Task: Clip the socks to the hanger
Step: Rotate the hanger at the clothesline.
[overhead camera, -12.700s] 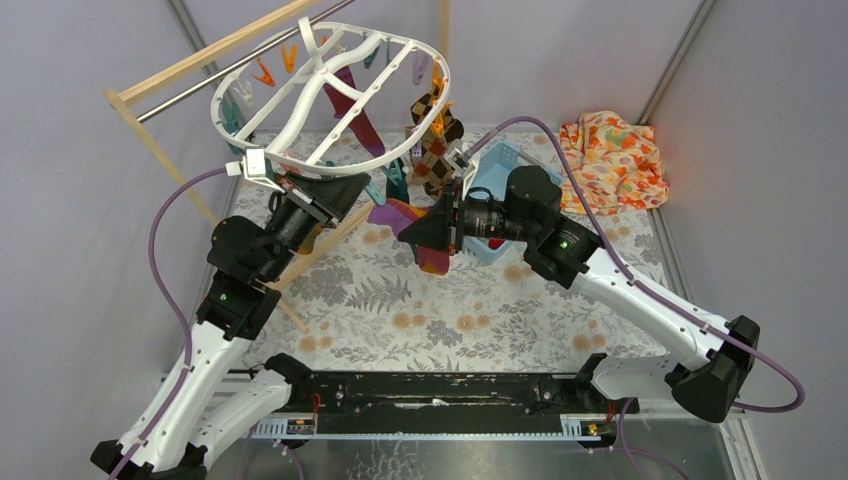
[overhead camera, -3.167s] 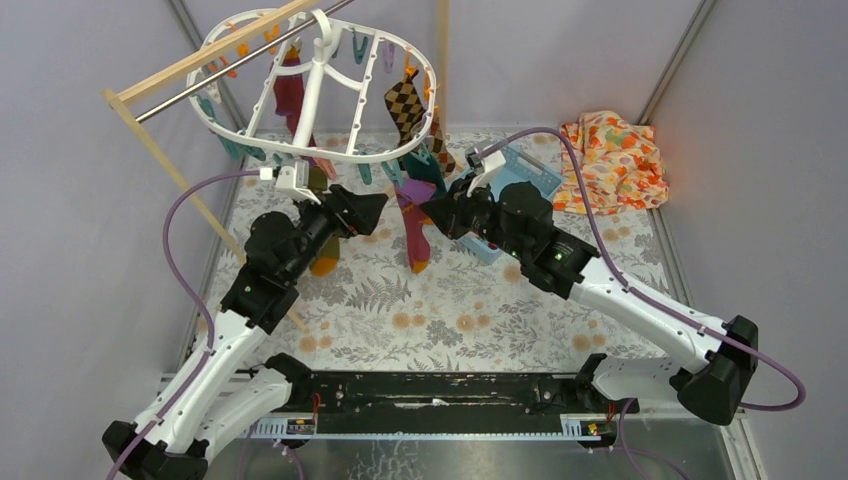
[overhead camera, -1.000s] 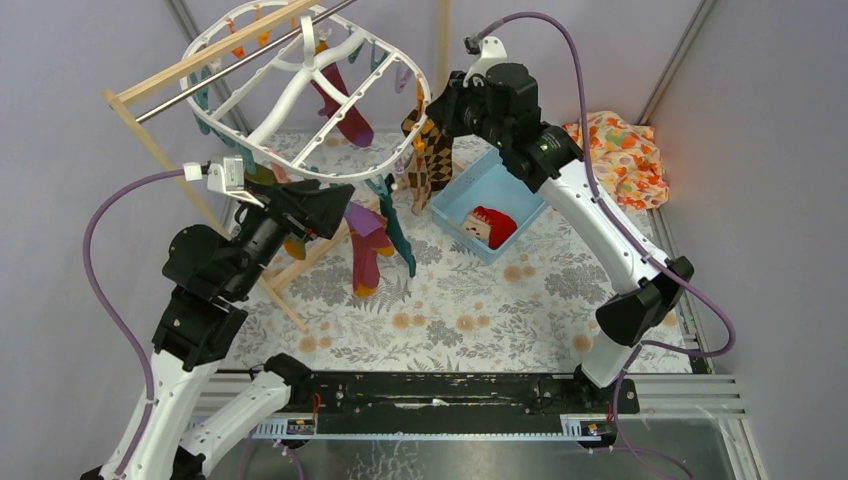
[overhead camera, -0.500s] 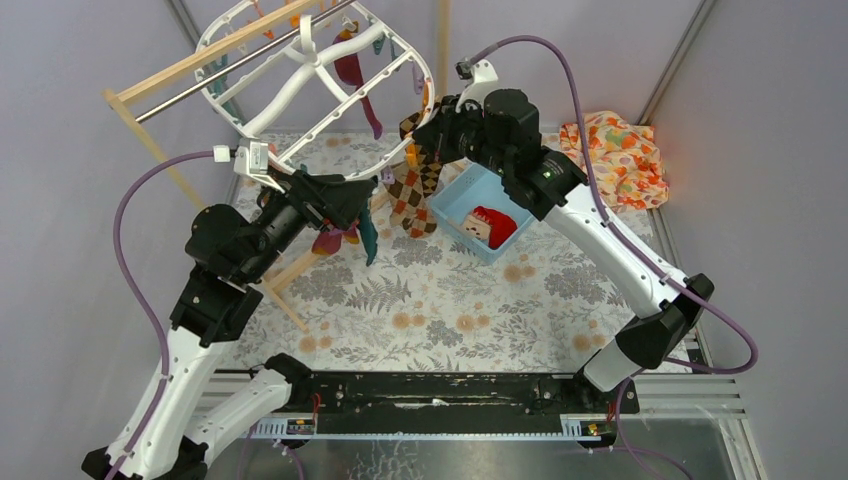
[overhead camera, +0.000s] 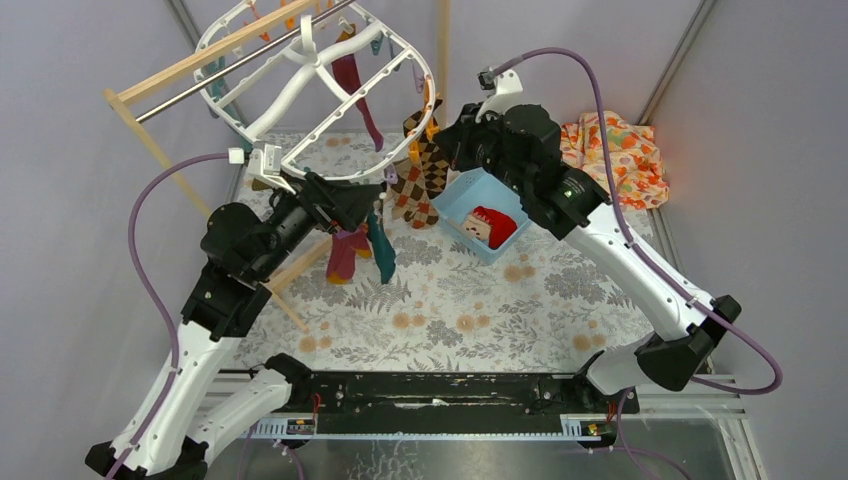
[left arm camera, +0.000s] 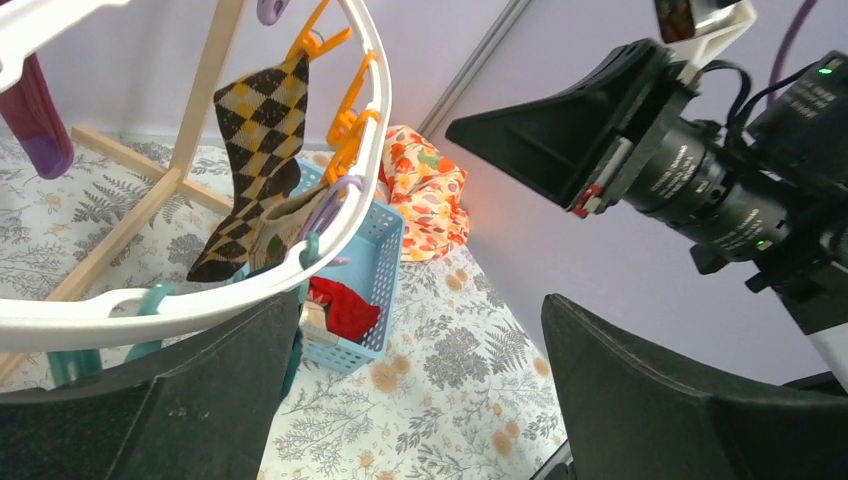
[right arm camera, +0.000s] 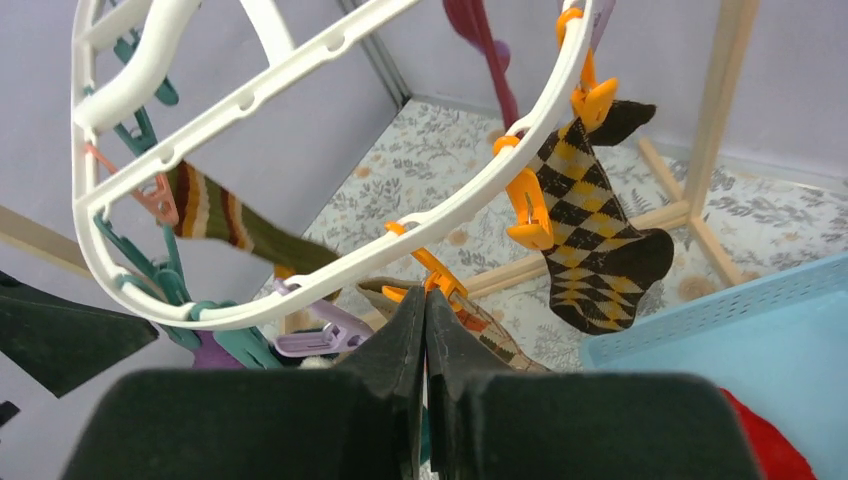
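Note:
The white hanger point(overhead camera: 318, 72) hangs tilted from the rod, with socks pegged to it: an argyle sock point(right arm camera: 590, 250), a maroon one point(overhead camera: 352, 78), and teal point(overhead camera: 381, 255) and purple ones point(overhead camera: 345, 250). My right gripper point(right arm camera: 425, 296) is shut, its tips short of an orange peg point(right arm camera: 441, 279) that holds a second argyle sock point(right arm camera: 482, 326). My left gripper point(left arm camera: 420, 305) is wide open under the hanger's near rim point(left arm camera: 200, 300), which crosses its left finger. A red sock point(overhead camera: 494, 226) lies in the blue basket point(overhead camera: 462, 196).
The wooden rack point(overhead camera: 200, 55) with its metal rod carries the hanger at the back left. An orange floral cloth point(overhead camera: 615, 155) lies at the back right. Grey walls close in both sides. A purple peg point(right arm camera: 318, 340) dangles beside the orange one.
The right jaws have closed fully and that arm has shifted right and down. The left gripper has moved slightly right under the rim. The hanger keeps about the same tilt.

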Robot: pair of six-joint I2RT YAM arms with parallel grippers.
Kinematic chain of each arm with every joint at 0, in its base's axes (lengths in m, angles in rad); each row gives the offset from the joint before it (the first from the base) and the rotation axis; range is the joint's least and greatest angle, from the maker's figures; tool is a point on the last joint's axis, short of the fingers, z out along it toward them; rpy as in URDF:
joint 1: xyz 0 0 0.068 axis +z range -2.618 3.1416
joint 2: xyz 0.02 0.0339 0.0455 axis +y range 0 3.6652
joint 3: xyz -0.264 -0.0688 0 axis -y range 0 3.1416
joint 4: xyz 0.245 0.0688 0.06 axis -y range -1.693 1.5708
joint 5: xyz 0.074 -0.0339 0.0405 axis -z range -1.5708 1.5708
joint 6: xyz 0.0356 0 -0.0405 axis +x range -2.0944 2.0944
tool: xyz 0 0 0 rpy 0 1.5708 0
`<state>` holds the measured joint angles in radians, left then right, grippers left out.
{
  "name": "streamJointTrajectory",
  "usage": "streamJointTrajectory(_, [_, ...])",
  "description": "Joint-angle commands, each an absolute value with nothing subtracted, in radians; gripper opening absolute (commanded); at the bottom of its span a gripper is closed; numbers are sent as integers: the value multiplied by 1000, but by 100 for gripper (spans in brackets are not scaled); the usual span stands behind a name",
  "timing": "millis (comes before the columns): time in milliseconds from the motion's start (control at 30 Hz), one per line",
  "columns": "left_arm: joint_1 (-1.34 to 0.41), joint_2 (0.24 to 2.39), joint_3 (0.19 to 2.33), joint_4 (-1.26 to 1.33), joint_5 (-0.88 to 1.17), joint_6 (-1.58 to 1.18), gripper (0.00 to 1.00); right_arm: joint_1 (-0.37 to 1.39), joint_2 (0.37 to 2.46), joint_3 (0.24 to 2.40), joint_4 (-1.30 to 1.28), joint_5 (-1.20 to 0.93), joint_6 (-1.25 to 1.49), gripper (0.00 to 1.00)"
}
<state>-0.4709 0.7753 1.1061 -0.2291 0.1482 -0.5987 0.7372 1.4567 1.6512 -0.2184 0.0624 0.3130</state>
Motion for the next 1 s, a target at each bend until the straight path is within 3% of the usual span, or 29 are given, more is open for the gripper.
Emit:
streamJointTrajectory(0, [-476,778,1079,-148,151,-611,98,724,1471,1678,-198,106,274,5])
streamJointTrajectory(400, [-475,707,1153,-236,116,-574,98,724,1606,1669,-47,70,280,4])
streamJointTrajectory(967, [-476,686,1182,-304,62,-572,98,756,1543,1457,237,-99,393,3])
